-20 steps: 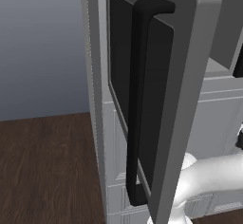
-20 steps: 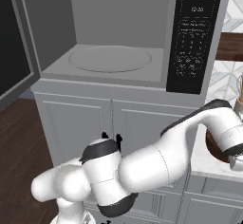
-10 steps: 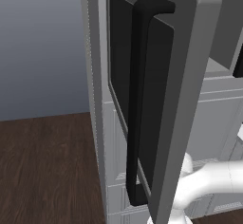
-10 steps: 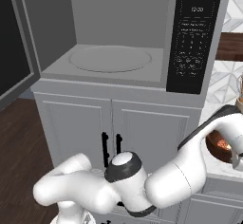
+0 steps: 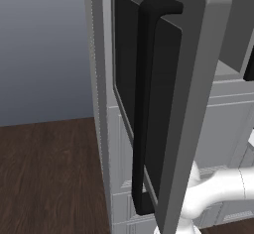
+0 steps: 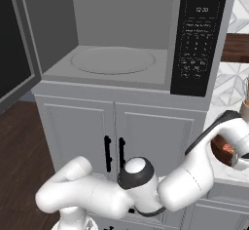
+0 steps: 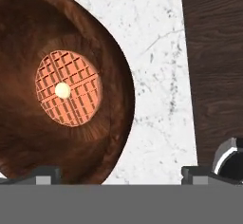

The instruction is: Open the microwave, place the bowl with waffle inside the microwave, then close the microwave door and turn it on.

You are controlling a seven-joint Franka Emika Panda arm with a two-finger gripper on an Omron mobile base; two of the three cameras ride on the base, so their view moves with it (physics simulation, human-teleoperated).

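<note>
The gripper [image 7: 121,173] hung over the bowl [image 7: 57,42] with its two fingertips spread wide apart and clamped on nothing; one fingertip [image 7: 45,174] sat over the bowl's rim, the other [image 7: 199,174] beside the bowl over the white marble counter [image 7: 156,52]. The brown bowl rested on that counter with the round waffle [image 7: 68,88] lying in its bottom. From the bowl, the microwave [image 6: 121,34] stood up and to the left, its cavity and turntable [image 6: 113,60] bare, its microwave door [image 5: 158,99] swung fully open.
</note>
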